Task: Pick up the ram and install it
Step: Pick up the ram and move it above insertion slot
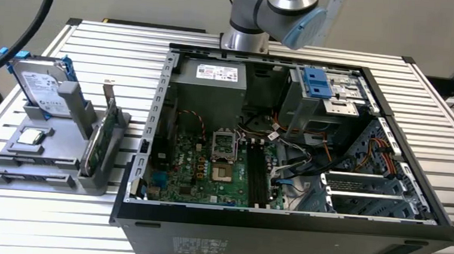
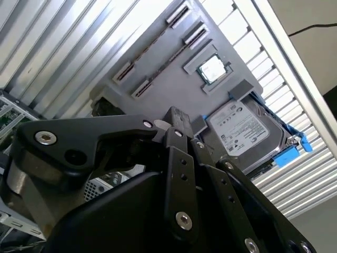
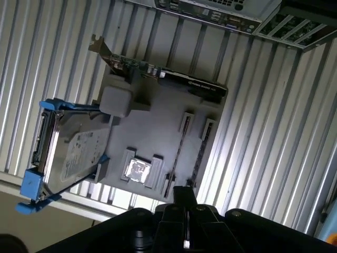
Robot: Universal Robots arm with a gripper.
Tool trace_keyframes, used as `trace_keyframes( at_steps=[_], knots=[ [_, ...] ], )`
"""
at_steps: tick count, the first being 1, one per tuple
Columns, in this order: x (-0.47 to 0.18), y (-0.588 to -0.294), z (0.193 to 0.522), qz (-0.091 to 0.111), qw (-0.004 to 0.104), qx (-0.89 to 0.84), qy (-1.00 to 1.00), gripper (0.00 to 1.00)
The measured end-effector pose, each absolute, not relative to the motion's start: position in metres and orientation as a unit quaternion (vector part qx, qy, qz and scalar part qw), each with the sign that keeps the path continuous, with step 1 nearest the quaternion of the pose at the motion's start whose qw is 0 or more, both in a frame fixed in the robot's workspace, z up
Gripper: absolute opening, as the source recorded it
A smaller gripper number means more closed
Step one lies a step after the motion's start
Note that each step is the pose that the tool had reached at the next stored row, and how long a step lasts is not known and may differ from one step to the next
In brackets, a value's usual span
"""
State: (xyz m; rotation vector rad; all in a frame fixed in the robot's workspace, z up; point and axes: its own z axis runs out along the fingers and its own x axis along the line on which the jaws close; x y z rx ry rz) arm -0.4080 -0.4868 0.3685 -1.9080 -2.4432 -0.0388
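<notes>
In the first wrist view, the gripper (image 3: 184,196) is hanging in the air well above the grey fixture (image 3: 152,124). Its jaws are meeting and are gripping no object. The ram (image 3: 178,153) is standing on edge in 1 of the fixture's 2 narrow slot rows, the row nearer the processor chip (image 3: 138,168), and is sitting well apart from the gripper. Just beside the chip, the hard drive (image 3: 79,150) with blue rails is leaning tilted in its cradle at the fixture's edge. On the fixture's far side, the green card (image 3: 174,79) with a metal bracket is standing on its long edge. In the exterior view, the fixture is resting on the slatted metal table (image 1: 97,43) at the exterior view's left, just beside the uncovered computer case (image 1: 284,230). Inside the case, the motherboard (image 1: 200,173) is lying flat, and its black slots (image 1: 257,174) are running along the board's side toward the exterior view's right. Behind the case, the arm (image 1: 275,13) is rising out of the picture.
</notes>
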Motion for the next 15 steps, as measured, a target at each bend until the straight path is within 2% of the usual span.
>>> trace_keyframes(
  at_steps=[15],
  knots=[
    [-0.408,-0.4868,0.3674,-0.013,0.02,-0.65,-0.76,0.0]
  ],
)
